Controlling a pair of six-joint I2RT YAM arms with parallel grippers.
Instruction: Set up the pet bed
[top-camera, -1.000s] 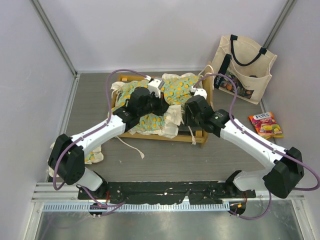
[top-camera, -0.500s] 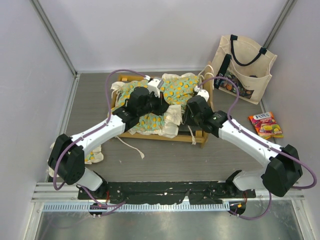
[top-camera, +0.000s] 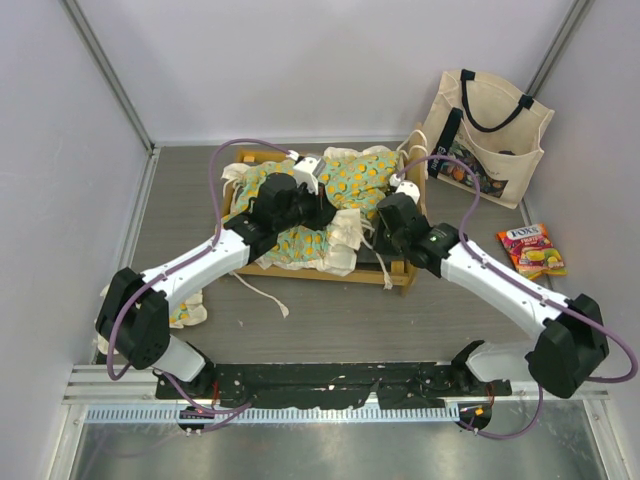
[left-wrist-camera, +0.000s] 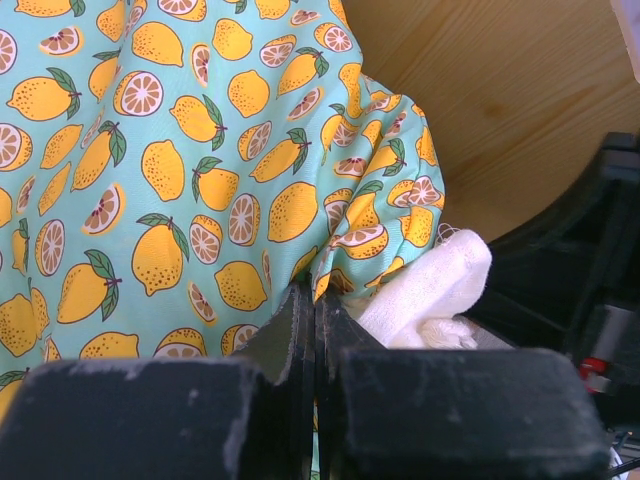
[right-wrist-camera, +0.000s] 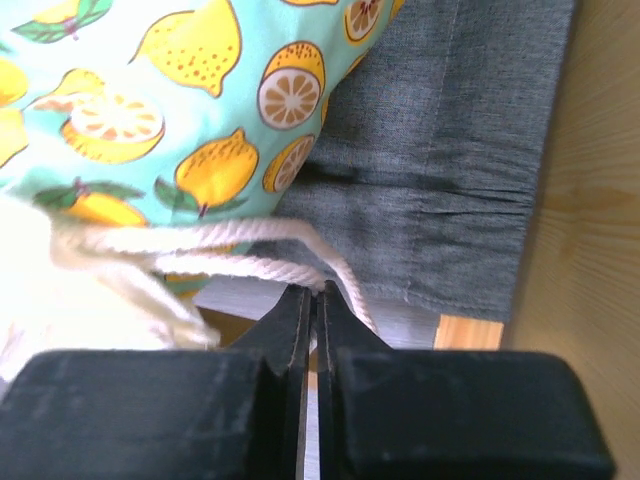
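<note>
Cushion (top-camera: 345, 180) in bed frame (top-camera: 330, 274), prob. bunched

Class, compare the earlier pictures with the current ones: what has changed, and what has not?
The right gripper closed on a cream tie cord. The left gripper stayed shut on the lemon-print cushion; the wooden bed frame and tote bag stayed put.

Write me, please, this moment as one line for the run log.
left gripper: shut on mattress cushion | right gripper: shut on tie cord, by grey base | mattress cushion: rumpled in wooden bed frame
</note>
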